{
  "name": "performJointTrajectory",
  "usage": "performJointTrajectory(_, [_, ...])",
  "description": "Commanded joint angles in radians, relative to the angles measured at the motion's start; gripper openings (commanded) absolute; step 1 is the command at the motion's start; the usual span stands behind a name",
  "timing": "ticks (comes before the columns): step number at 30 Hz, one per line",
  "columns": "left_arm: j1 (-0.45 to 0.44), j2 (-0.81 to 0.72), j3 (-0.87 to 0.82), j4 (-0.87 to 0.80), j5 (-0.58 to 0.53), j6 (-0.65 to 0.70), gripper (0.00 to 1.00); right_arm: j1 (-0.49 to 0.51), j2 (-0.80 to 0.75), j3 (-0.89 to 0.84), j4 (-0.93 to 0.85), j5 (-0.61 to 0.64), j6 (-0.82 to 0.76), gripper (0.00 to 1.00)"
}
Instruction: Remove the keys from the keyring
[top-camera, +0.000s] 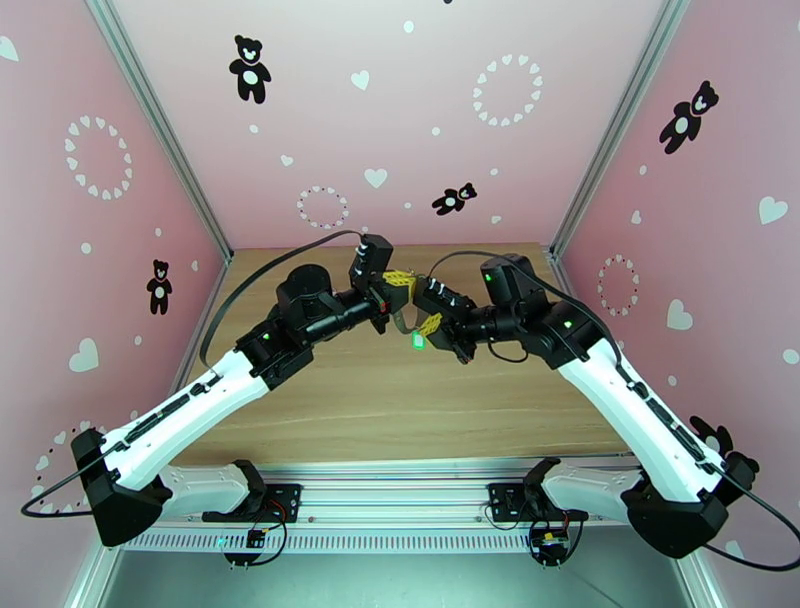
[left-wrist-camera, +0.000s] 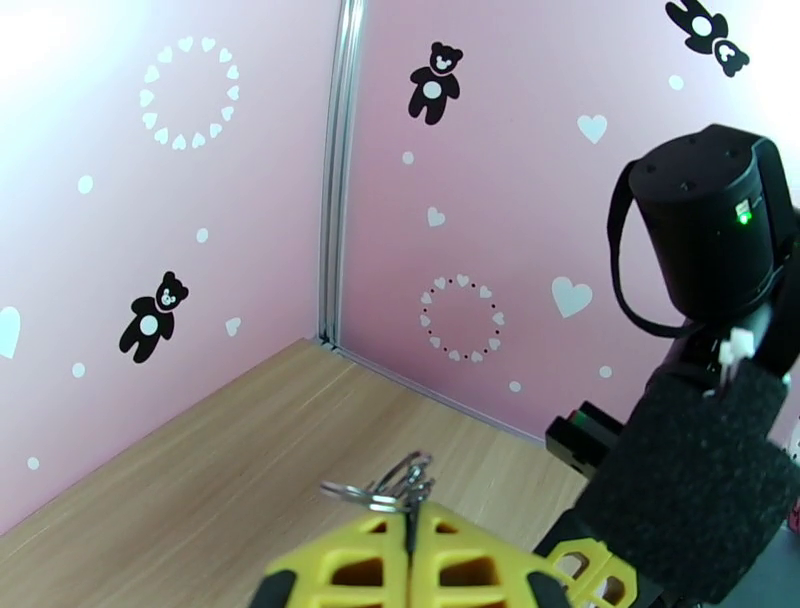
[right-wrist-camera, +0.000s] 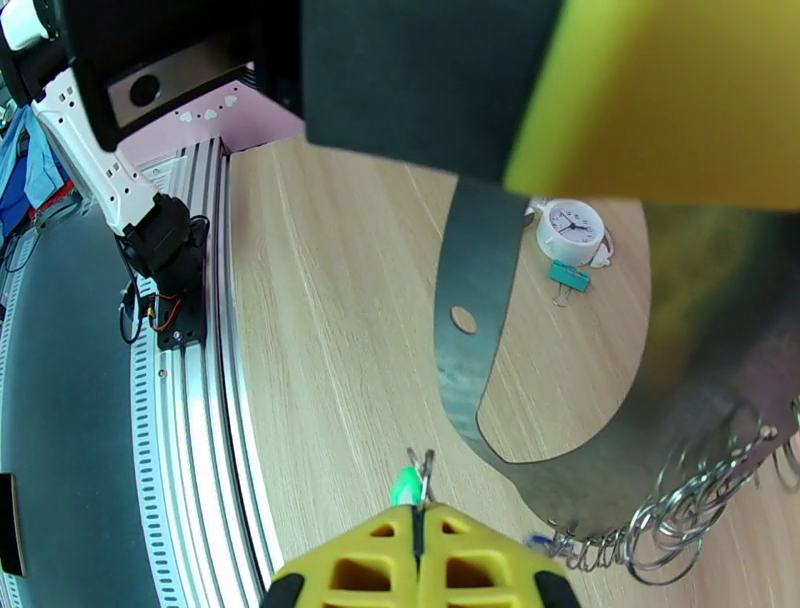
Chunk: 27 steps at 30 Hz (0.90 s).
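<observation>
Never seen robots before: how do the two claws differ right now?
The left claw pinches bare metal rings; the right claw pinches a green-tagged key. The left claw points level at the pink walls; the right claw tilts down toward the table. Both are yellow and shut.

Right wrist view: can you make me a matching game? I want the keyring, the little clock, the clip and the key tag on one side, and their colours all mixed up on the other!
Things:
1. keyring
2. clock charm
3. clip
4. key tag

Colours:
a. bright green
b. dark brownish-grey
c. white
d. teal

Right pairs: 1-b, 2-c, 3-d, 4-a.
</observation>
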Motion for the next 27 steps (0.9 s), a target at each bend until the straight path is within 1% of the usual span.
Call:
performJointTrajectory(1, [0.007,-0.020,0.008,-0.022,-0.092,-0.002,0.00,-0.014,-0.077,0.010,0.041,-0.015,0.077,0.00])
performJointTrajectory(5, [0.008,-0.024,0.002,-0.083,-0.217,0.007,0.00,-0.037,-0.150,-0.043,0.103,-0.010,0.208,0.00])
performJointTrajectory(7, [0.009,-0.025,-0.013,-0.113,-0.280,0.000,0.00,-0.059,-0.187,-0.107,0.153,0.008,0.308,0.00])
performJointTrajectory(11, [0.015,-0.048,-0.092,-0.097,-0.341,-0.053,0.00,-0.113,-0.221,-0.288,0.303,0.032,0.575,0.00])
performJointTrajectory(13, [0.016,-0.059,-0.129,-0.097,-0.352,-0.082,0.00,-0.120,-0.211,-0.377,0.373,0.070,0.712,0.00])
performJointTrajectory(16, [0.018,-0.077,-0.177,-0.109,-0.399,-0.127,0.00,-0.124,-0.189,-0.507,0.472,0.148,0.856,0.00])
performJointTrajectory(19, [0.018,-0.097,-0.239,-0.076,-0.413,-0.152,0.00,-0.126,-0.175,-0.637,0.603,0.194,0.951,0.00])
performJointTrajectory(21, [0.019,-0.090,-0.258,-0.071,-0.428,-0.178,0.00,-0.135,-0.149,-0.698,0.691,0.189,1.003,0.00])
performJointTrajectory(23, [0.019,-0.069,-0.262,-0.084,-0.452,-0.206,0.00,-0.143,-0.093,-0.724,0.737,0.175,1.033,0.00])
performJointTrajectory(25, [0.024,-0.049,-0.278,-0.070,-0.474,-0.261,0.00,-0.146,-0.012,-0.710,0.743,0.148,1.033,0.00])
performJointTrajectory(27, [0.034,-0.036,-0.298,-0.037,-0.457,-0.301,0.00,-0.150,0.039,-0.717,0.791,0.135,1.047,0.00])
